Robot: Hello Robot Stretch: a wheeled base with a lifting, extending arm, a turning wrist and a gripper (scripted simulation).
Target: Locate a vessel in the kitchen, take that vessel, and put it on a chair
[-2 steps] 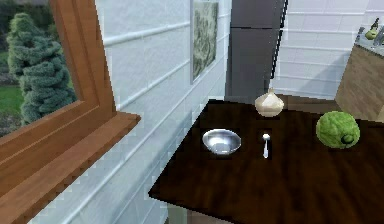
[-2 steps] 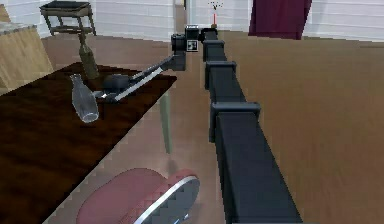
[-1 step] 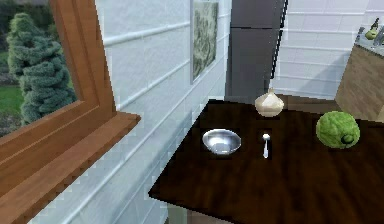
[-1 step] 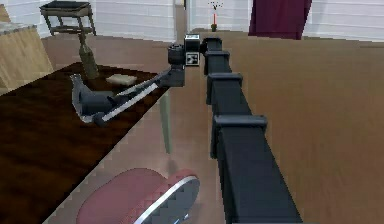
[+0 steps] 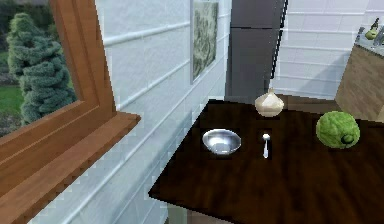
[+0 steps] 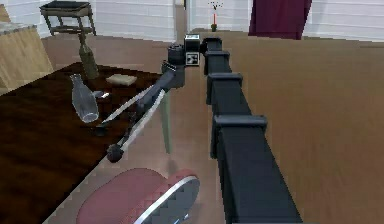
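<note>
gripper [image 6: 107, 137] near grey vessel [image 6: 85, 100] at dark table [image 6: 40, 150] | whether it grasps anything: cannot tell | red chair [image 6: 140, 195] nearest

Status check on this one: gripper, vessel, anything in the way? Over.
Gripper at edge of dark table; cannot tell if holding. Glass vessel at its far end, table behind. Red-seated chair near, below; dark bottle beyond vessel.

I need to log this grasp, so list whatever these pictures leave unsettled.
1. Arm side view: whether the claw holds the glass vessel, because the vessel shows against the dark table right at the claw's far end.
2. Arm side view: the red chair seat, cut off by the bottom edge.
3. Forward view: a small green thing on the counter, cut by the right edge and too small to name.
</note>
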